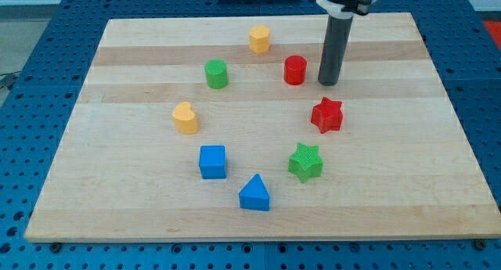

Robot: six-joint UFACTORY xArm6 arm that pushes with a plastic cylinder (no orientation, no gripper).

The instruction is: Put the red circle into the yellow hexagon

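The red circle (295,70) stands upright on the wooden board near the view's top, right of centre. The yellow hexagon (260,39) sits up and to the left of it, a short gap apart. My tip (328,83) rests on the board just to the right of the red circle, slightly lower, not touching it. The dark rod rises from there to the view's top edge.
A green circle (217,73) lies left of the red circle. A red star (327,115) lies below my tip. A yellow heart (185,118), blue cube (212,161), blue triangle (254,193) and green star (305,162) lie lower. The wooden board (117,199) sits on a blue pegged table.
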